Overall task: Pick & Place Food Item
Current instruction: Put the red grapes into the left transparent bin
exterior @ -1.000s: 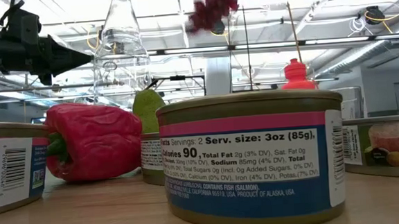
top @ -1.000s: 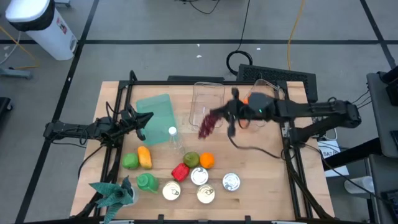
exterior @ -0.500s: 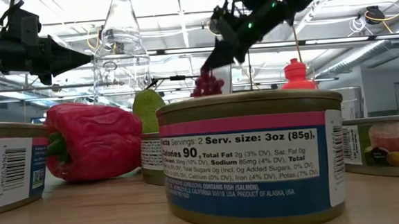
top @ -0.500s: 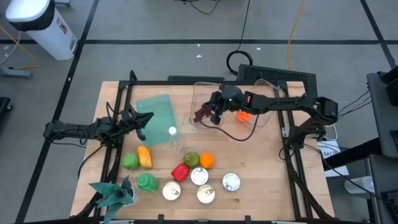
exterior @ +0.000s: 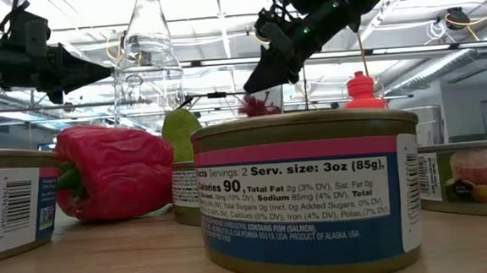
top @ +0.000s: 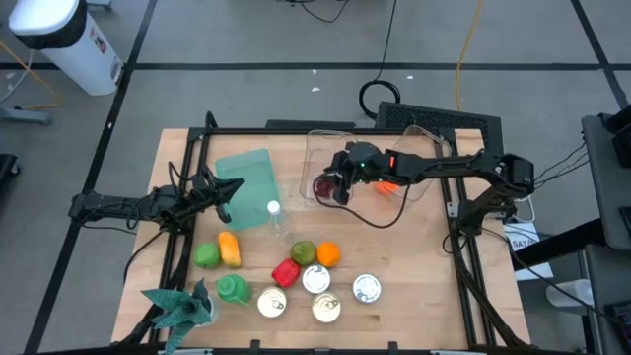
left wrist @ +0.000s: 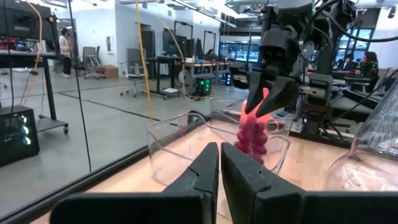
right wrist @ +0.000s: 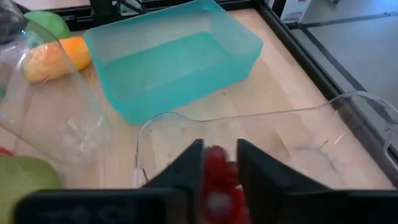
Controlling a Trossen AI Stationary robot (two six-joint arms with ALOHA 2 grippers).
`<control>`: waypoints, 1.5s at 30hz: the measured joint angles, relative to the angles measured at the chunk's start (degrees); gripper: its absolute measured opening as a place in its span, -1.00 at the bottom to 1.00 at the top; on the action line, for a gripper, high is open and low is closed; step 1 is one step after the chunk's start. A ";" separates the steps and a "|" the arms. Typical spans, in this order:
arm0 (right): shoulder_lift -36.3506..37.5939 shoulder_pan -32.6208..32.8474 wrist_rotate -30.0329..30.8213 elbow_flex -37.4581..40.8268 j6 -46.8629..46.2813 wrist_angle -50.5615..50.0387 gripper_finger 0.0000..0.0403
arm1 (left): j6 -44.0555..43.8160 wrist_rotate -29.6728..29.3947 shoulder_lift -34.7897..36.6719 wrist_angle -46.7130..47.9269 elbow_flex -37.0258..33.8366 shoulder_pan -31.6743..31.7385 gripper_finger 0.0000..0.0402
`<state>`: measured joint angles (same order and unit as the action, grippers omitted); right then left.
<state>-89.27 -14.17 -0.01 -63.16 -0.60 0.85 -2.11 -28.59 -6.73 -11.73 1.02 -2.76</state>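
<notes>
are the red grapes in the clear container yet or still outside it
In. The grapes hang inside the clear container, its walls around them, right gripper opening to let them go.

Glossy clear plastic tub, seemingly, on matt wooden table.

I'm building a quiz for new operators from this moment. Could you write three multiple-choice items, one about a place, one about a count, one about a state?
1. Where is the dark red bunch of grapes?
A. In the teal plastic bin
B. Over the clear plastic container
C. Beside the tin cans

2. How many round tin cans lie at the table's front edge?
A. Two
B. Four
C. Six

3. What is the right gripper doing?
A. Letting go of the grapes
B. Hanging open and empty
C. Gripping the bottle

Answers: 1 B, the grapes hang within the clear plastic container's outline. 2 B, the high view shows four lids. 3 A, the fingers are opening around the bunch.
</notes>
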 joint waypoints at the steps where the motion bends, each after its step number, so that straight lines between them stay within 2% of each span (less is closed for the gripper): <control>1: 0.02 -0.06 0.11 0.00 -0.21 0.35 -0.38 | -0.09 -0.01 0.01 0.00 0.00 0.00 -0.87; 6: 1.32 -0.13 0.15 0.01 -0.24 1.61 0.01 | 0.11 -0.01 -0.01 -0.02 0.00 0.00 -0.87; 10: 5.39 -0.11 0.09 -0.19 -0.22 3.08 0.16 | 0.26 -0.01 0.00 -0.01 0.00 0.01 -0.87; 15: 14.70 0.41 -0.06 -0.05 -1.65 1.81 0.14 | 0.31 -0.01 0.00 -0.04 0.00 0.01 -0.87; 19: 21.62 0.46 -0.30 -0.20 -2.35 -3.53 0.02 | 0.23 -0.01 0.00 -0.07 0.00 0.01 -0.87; 21: 22.70 0.42 -0.11 -0.20 -1.53 -8.10 -0.06 | 0.12 0.00 0.00 -0.07 0.00 0.00 -0.87; 24: 21.47 0.35 -0.07 -0.09 0.53 -14.04 -0.17 | -0.18 -0.01 0.01 -0.07 0.00 0.00 -0.87; 28: 16.01 1.16 -1.48 -0.04 4.48 -16.07 -0.23 | -1.05 -0.01 -0.01 -0.08 0.00 0.00 -0.87; 34: 7.04 3.49 -6.27 -0.07 10.41 -14.73 -0.16 | -1.07 -0.01 -0.01 0.00 0.00 0.00 -0.87; 39: 2.44 3.60 -4.48 -0.09 16.08 -13.86 -0.10 | -1.09 -0.01 -0.01 0.02 0.00 0.02 -0.87; 45: 0.23 1.52 -4.37 -0.09 17.81 -13.51 -0.12 | -1.12 -0.01 -0.01 0.01 0.00 0.00 -0.87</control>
<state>-89.04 -12.65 -4.38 -63.24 17.21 -12.66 -3.22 -28.60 -6.74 -11.72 1.02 -2.76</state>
